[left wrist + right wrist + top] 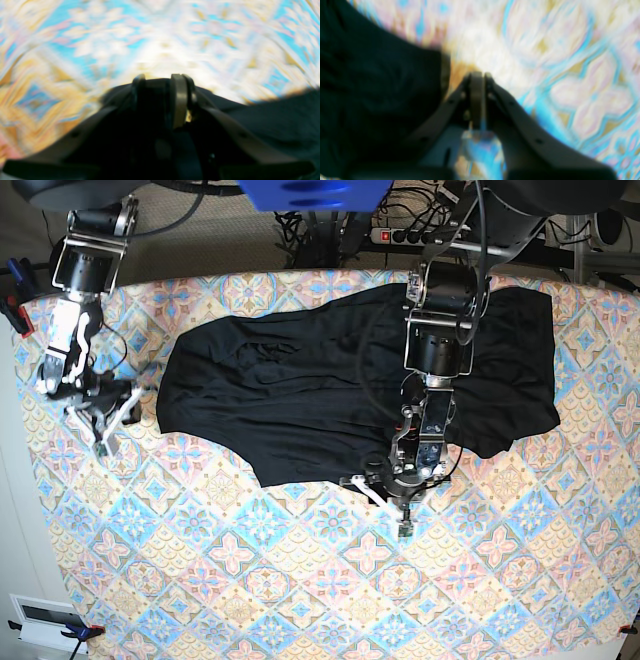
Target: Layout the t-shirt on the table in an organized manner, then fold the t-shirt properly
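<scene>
**Spreading the black shirt: both claws at the cloth's edges**

Lying across the far half of the desk, with its tile-patterned cloth of blue, pink, yellow and cream diamonds, the plain black t-shirt of thin soft fabric is opened out but uneven, its near hem ragged and creased.

The left claw sits at the near hem, past the middle of the garment. In its wrist view dark material lies between the jaws, which stand partly apart; the picture is blurred, and whether cloth is actually pinched cannot be told. Its position suits drawing the hem toward the near side to flatten it.

The right claw is beside the shirt's end, over bare patterned cloth. Its jaws appear pressed together with no fabric between them; the shirt edge lies just to one side.

The layout step is judged unfinished. The left arm itself reaches across the garment and covers part of it. A power strip and cables lie beyond the edge at the left of the picture, clear of the work.
</scene>
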Robot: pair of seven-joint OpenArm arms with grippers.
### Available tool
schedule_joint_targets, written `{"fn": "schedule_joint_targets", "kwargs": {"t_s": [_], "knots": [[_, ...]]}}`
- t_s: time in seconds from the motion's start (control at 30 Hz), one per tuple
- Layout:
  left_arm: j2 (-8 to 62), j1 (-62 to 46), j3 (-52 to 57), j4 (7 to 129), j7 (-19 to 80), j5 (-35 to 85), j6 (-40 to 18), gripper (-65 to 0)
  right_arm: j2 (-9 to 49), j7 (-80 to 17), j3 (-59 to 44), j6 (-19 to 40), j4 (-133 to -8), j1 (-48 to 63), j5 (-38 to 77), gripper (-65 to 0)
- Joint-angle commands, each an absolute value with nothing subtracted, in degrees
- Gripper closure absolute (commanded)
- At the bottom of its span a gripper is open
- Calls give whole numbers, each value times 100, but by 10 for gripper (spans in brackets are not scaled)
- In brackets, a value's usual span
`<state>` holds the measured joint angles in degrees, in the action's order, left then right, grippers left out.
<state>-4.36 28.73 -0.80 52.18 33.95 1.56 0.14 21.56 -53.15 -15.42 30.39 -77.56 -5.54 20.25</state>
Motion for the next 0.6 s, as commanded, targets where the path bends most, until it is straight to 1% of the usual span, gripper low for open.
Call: {"fn": "schedule_joint_targets", "kwargs": {"t_s": [0.0,0.13,0.23,0.57], "knots": [[-470,3029,-101,5332,3319,189,-48,-151,2255,-5174,-1499,3064,-8013,-681,2114,-82],[-462,3002,-92,5332,3345,189,-48,-151,2255,-5174,-1156,3064,-8215,-673,2114,-181],[-462,2914,-84,5332,3354,189,-48,-151,2255,-5174,-1077,3064,-8207,-716,2114,-223],[-374,2791,-101,5332,3354,189,-48,-151,2246,-5174,-1051,3064,-7732,-716,2114,-224]]}}
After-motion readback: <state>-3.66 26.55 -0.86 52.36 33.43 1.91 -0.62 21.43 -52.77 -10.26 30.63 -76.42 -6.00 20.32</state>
